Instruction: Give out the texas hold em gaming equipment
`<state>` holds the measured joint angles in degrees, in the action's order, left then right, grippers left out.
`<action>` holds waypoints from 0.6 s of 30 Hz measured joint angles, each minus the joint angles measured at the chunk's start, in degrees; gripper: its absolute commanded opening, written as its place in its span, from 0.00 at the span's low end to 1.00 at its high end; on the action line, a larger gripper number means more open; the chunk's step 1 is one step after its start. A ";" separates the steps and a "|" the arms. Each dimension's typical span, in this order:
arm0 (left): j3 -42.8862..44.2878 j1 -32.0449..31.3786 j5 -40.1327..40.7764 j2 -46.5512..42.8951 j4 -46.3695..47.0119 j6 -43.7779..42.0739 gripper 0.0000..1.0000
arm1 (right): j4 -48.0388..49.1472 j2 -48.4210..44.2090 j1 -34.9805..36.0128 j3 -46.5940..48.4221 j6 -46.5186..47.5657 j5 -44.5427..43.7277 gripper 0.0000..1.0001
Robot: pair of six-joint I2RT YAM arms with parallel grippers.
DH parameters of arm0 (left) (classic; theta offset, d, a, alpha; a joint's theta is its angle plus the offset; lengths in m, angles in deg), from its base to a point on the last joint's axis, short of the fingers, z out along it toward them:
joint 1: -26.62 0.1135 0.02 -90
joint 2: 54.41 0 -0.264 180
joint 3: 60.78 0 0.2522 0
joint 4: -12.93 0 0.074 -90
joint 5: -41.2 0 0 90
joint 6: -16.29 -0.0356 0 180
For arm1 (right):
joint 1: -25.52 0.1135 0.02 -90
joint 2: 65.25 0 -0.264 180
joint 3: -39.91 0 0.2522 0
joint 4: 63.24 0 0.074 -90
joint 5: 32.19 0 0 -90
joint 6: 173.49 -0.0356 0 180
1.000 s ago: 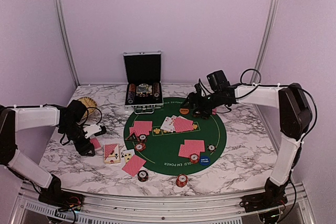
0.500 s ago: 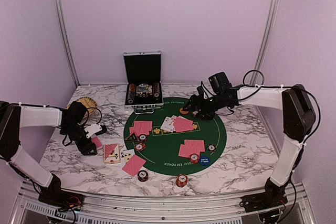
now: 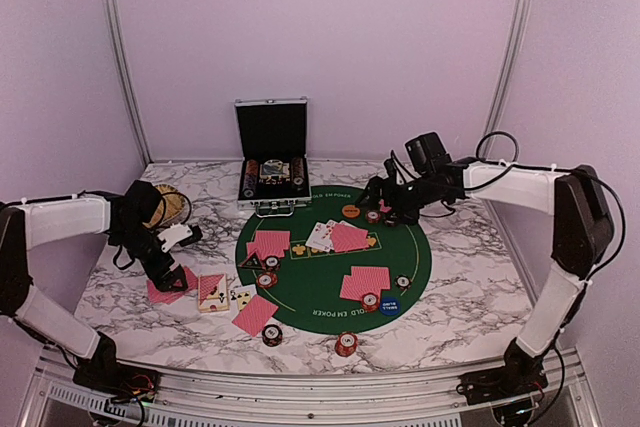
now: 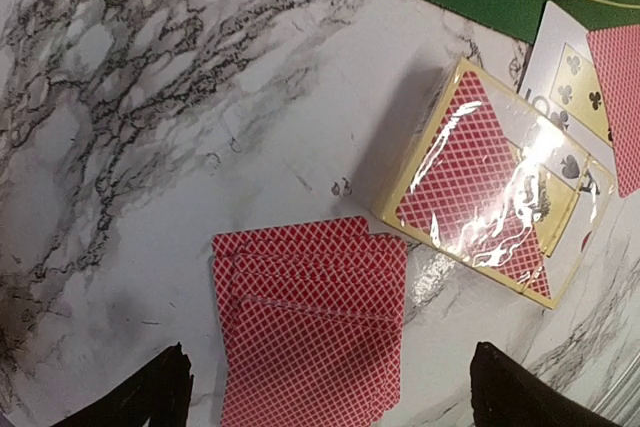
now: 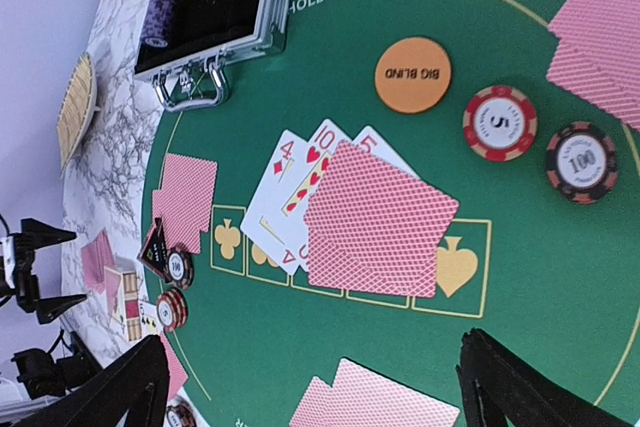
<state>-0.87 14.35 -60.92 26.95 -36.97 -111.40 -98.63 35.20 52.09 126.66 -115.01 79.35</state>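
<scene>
My left gripper point(image 3: 168, 272) hangs open over a fanned stack of red-backed cards point(image 4: 310, 327) lying on the marble point(image 3: 166, 290); its fingertips point(image 4: 150, 392) stand either side and touch nothing. A plastic-wrapped card box point(image 4: 490, 207) lies just right of the stack. My right gripper point(image 3: 388, 207) is open above the far edge of the green mat point(image 3: 320, 282), holding nothing. Below it sit the orange disc point(image 5: 413, 74), a red chip point(image 5: 499, 123) and a black chip point(image 5: 581, 161). Face-up cards point(image 5: 290, 187) lie half under face-down ones point(image 5: 375, 222).
The open silver-edged case point(image 3: 271, 172) stands at the back, the woven tray point(image 3: 165, 202) behind my left arm. More red card pairs point(image 3: 365, 282), chip stacks point(image 3: 346, 343), a blue disc point(image 3: 388, 307) and a black triangular marker point(image 5: 155, 252) lie on and around the mat.
My left gripper has opened and let the red cards down onto the marble. My right gripper has drawn back to the right, uncovering two chips by the orange disc.
</scene>
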 measured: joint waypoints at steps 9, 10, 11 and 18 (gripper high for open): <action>6.71 1.29 0.15 -4.90 0.35 4.50 0.99 | 1.11 -7.32 -2.91 -3.72 2.80 -15.17 0.99; 6.49 2.10 0.33 -4.81 1.55 5.53 0.99 | 2.93 -8.98 -3.30 -6.08 3.41 -18.78 0.99; 6.08 3.10 0.44 -4.81 3.32 6.71 0.99 | 5.46 -10.99 -3.67 -9.27 4.33 -22.60 0.99; -4.28 12.31 -1.07 -6.36 25.03 17.18 0.99 | 34.38 -24.50 -4.39 -35.69 15.28 -49.31 0.99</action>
<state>-5.15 26.65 -61.99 20.59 -11.95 -94.22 -64.25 10.70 47.70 90.97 -99.74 30.04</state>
